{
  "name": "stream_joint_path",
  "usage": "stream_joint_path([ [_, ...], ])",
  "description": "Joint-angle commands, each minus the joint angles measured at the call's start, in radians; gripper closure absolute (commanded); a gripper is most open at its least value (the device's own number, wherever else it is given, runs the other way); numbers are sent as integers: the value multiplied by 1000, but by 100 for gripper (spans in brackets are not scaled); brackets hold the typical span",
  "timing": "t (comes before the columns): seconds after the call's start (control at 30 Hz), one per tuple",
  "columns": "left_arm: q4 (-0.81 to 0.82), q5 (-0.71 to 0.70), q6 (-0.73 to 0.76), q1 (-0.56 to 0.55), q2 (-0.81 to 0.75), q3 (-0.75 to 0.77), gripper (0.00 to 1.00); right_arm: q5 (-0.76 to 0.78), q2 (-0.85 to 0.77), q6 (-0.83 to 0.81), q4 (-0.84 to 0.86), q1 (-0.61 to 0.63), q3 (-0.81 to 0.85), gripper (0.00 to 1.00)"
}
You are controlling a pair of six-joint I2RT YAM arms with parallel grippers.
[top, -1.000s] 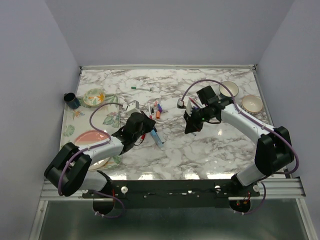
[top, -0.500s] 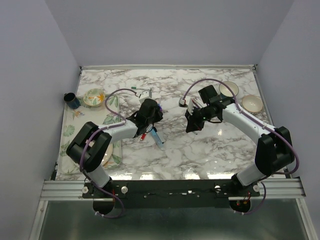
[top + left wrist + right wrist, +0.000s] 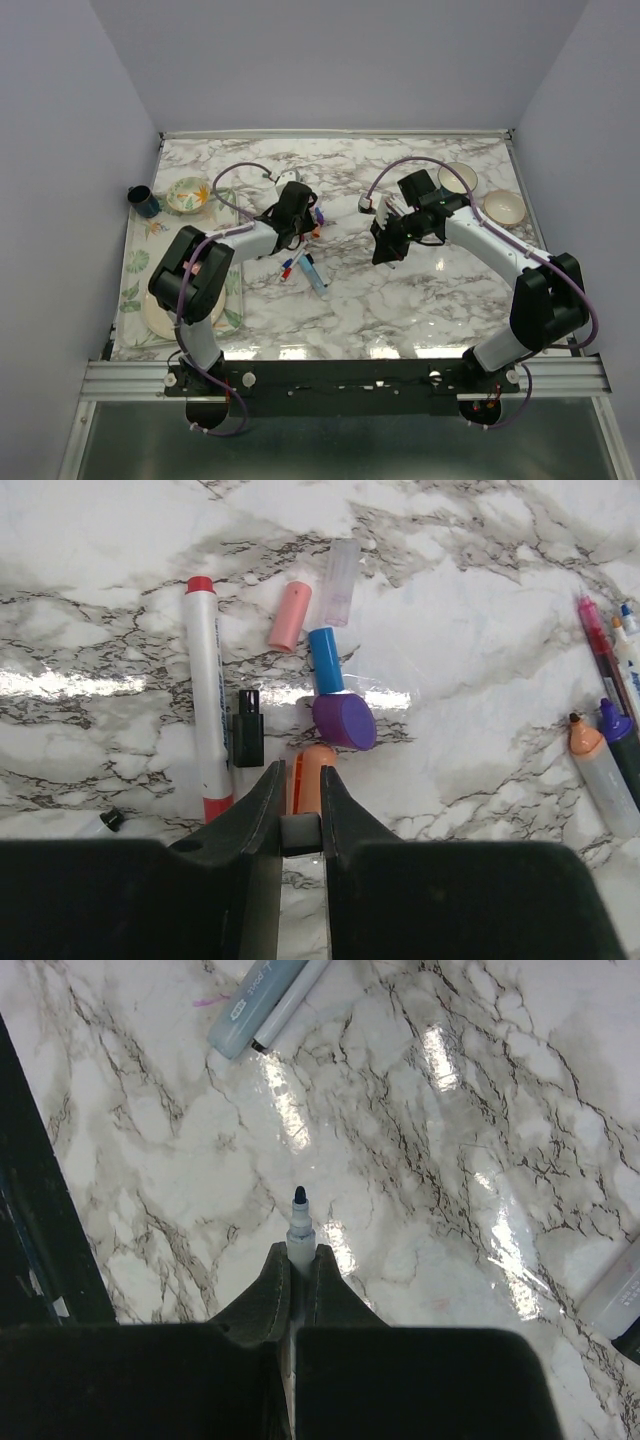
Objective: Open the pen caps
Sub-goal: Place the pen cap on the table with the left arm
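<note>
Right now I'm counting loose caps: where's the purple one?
Left wrist view, centre: the purple cap lies between the blue cap above and the orange cap below.

Marble table point(image 3: 420, 300) with scattered pen caps point(image 3: 325, 660), pens point(image 3: 208, 695), bowls point(image 3: 503, 207), perhaps plates point(image 3: 152, 320) at left.

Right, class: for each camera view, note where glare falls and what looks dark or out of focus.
Top view: a glare band along the near edge of the table. Left wrist: glare streaks at left and beside the blue cap; the jaws at the orange cap are dark, soft. Right wrist: bright patches across the marble; the jaws around the pen are black, blurred.
</note>
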Motion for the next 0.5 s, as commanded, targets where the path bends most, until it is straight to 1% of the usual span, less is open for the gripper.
stream_joint_path([
  [0.0,-51,17,39,14,41,37,74,-6,-18,5,2,-7,-2,99],
  [0.13,-53,30,39,22,58,47,72,-7,-17,5,1,-10,-2,99],
  [0.47,-79,30,57,30,50,66,59,-17,-18,3,-2,-15,-2,99],
])
